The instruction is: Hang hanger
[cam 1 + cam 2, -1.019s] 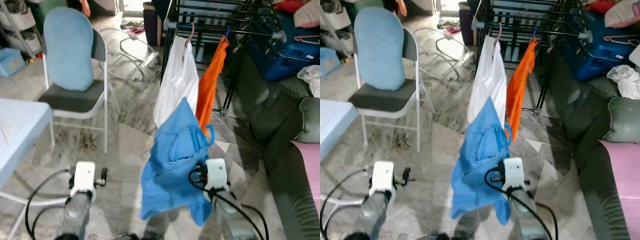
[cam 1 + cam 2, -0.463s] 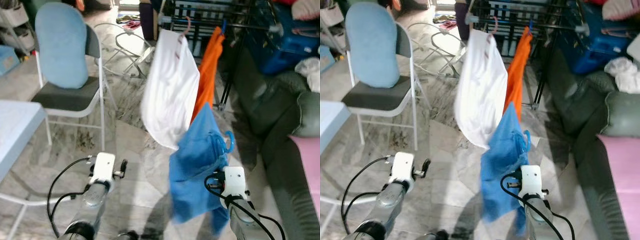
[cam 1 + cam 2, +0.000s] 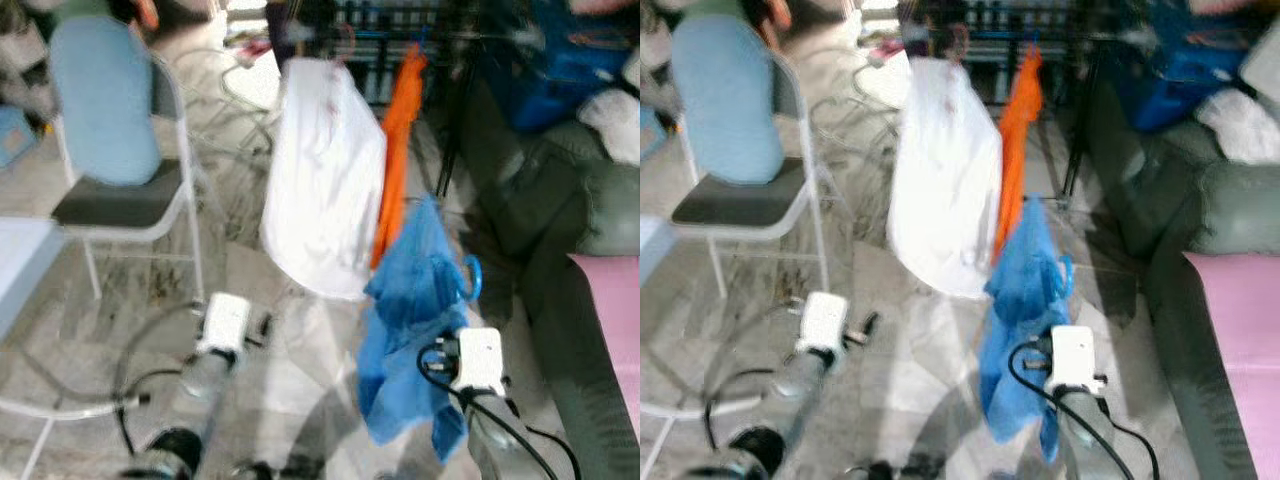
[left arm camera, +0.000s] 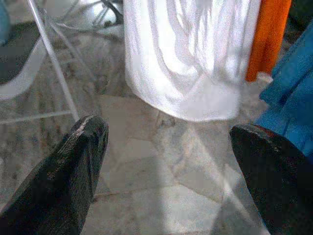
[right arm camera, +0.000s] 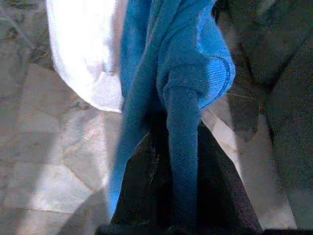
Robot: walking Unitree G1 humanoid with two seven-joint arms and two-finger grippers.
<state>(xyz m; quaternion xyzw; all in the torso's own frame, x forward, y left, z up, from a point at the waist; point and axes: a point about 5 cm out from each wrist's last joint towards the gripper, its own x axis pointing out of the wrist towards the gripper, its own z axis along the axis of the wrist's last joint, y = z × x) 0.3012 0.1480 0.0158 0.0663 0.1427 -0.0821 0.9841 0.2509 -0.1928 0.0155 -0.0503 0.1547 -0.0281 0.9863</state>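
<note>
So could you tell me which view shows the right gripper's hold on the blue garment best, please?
The right wrist view: the right gripper is shut on the blue garment, close up. Both eye views are blurred, showing it draped above the wrist.

No writing, label, brand or number can be read anywhere (the head views are blurred). The blue garment (image 3: 412, 300), the white garment (image 3: 322, 190) and the orange garment (image 3: 398, 150) carry no legible print or tag.
</note>
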